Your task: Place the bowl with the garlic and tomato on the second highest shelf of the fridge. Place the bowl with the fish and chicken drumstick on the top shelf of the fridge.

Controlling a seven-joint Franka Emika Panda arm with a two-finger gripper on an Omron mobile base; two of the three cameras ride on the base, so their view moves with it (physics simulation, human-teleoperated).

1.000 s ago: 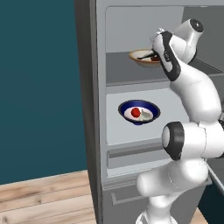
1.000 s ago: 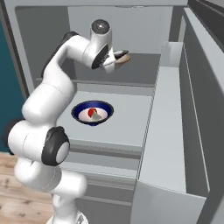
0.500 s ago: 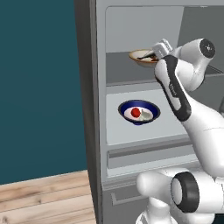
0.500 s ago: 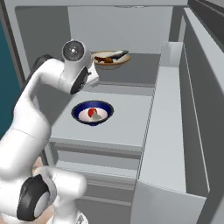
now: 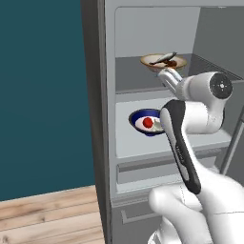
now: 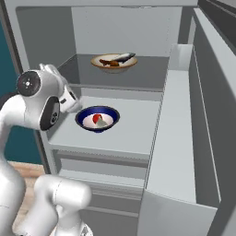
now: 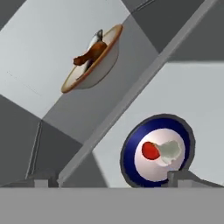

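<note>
1. The tool (image 7: 111, 181), fingers apart and gripping nothing, is hovering before the fridge.
2. The blue bowl (image 6: 97, 118) is sitting on the second highest shelf (image 6: 133, 129).
3. The tan bowl (image 6: 114, 61) is resting on the top shelf (image 6: 152, 73); a wide swing risks clipping it.

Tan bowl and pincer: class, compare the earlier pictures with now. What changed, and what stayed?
The pincer has let go of the tan bowl and drawn back out of the fridge, away from the top shelf. The tan bowl stays there; the blue bowl stays one shelf lower.
</note>
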